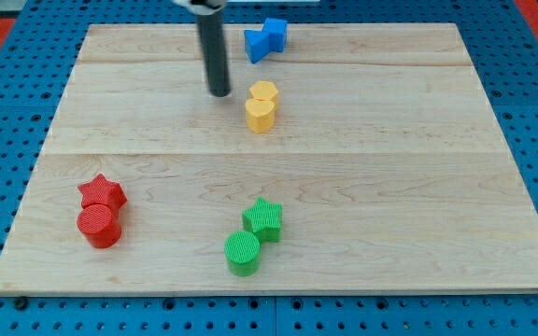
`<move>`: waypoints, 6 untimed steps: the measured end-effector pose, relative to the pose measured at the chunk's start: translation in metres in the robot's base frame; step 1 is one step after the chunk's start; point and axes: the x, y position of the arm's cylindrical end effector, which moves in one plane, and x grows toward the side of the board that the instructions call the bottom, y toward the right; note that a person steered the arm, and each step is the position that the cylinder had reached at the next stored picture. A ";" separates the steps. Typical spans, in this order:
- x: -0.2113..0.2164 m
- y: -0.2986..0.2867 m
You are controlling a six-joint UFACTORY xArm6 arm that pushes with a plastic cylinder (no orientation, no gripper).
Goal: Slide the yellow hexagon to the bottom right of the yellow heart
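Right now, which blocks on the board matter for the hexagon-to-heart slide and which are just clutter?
In the job:
yellow hexagon, touching the heart on its top side
yellow heart
my tip, to the view's left of the hexagon, apart from it

Lying about:
blue block
red star
red cylinder
green star
green cylinder

Straight dark rod, my tip [219, 93] seemingly blunt.

- The yellow hexagon [263, 91] lies flat in the upper middle of the worktop [390, 187], touching the heart at its 12 o'clock.
- The yellow heart [260, 115] lies flat directly at the hexagon's 6 o'clock.
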 end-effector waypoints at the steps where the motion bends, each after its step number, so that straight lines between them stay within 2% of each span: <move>1: 0.004 0.046; 3: 0.002 0.040; 4: 0.011 0.059; 5: -0.002 0.038; 6: 0.065 0.066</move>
